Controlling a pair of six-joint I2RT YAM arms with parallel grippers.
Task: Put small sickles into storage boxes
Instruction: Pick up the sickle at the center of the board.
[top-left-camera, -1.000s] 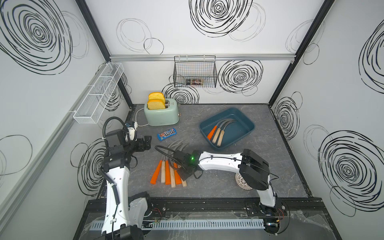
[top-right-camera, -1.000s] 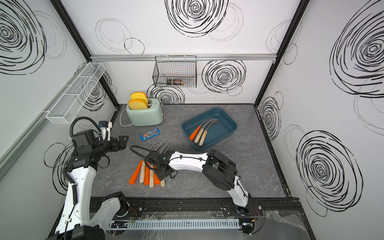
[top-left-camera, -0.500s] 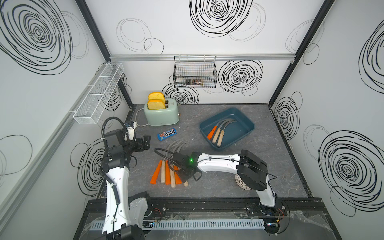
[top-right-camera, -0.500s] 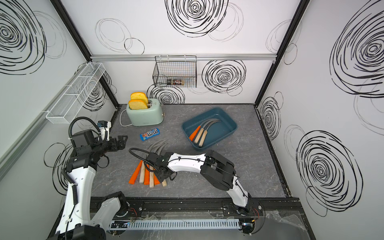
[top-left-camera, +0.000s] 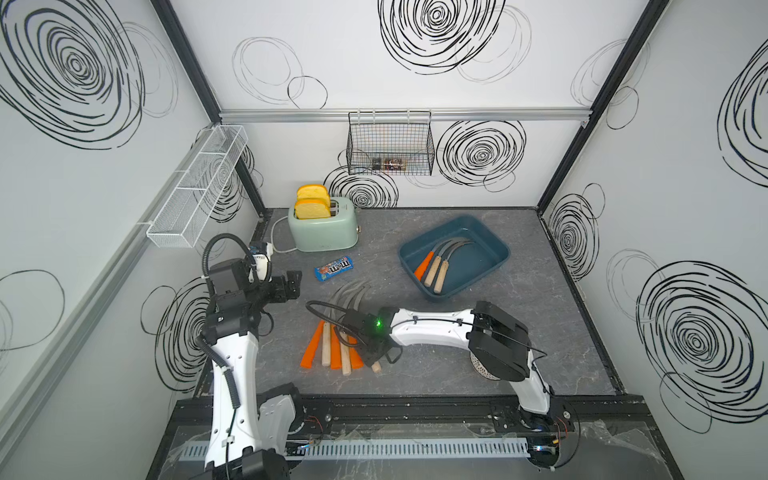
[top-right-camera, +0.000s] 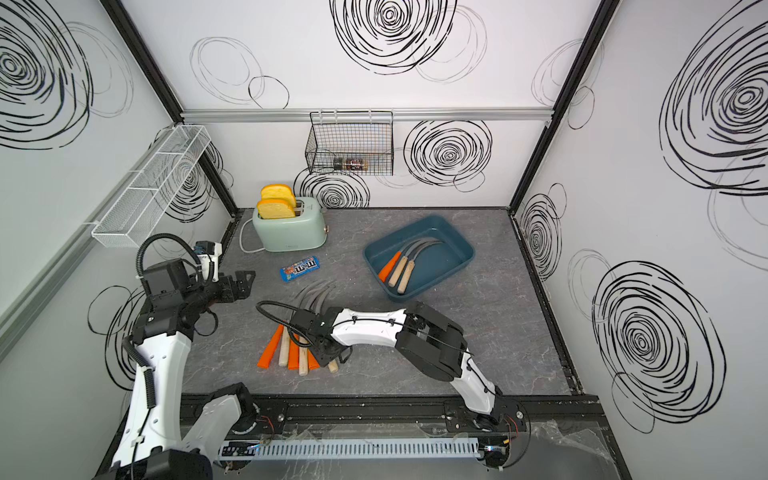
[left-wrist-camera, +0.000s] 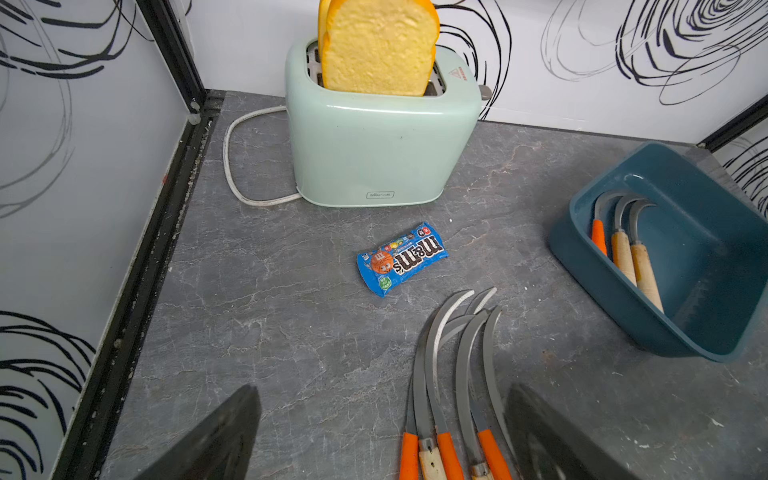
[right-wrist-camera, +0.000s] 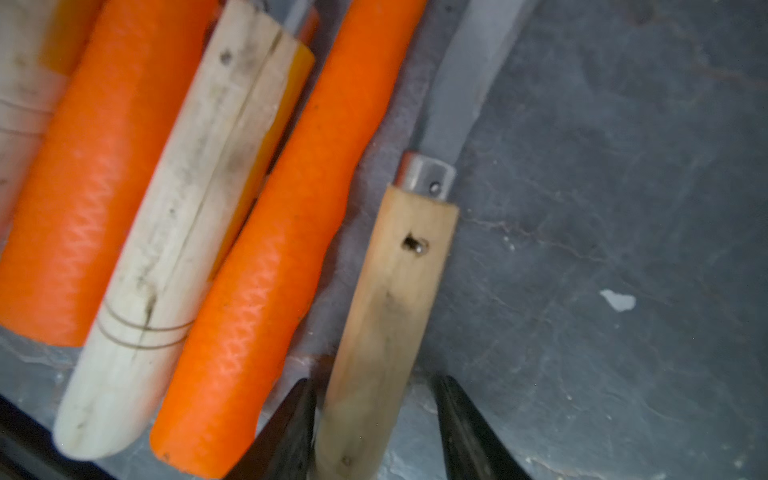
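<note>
Beneath right wrist: jaws straddle wooden-handled sickle (right-wrist-camera: 386, 311); top views obscure this.

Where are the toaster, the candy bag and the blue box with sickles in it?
toaster (top-left-camera: 324, 232): in a top view, on its pale green front side.
candy bag (top-left-camera: 333, 268): in a top view, on the middle of the wrapper.
blue box (top-left-camera: 478, 259): in a top view, on its bare floor.

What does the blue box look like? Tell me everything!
The storage box is a shallow, dark teal plastic tray with rounded corners. It sits flat on the grey table, turned at an angle, right of the toaster. Three small sickles lie inside, side by side: one orange-handled, two wooden-handled.
</note>
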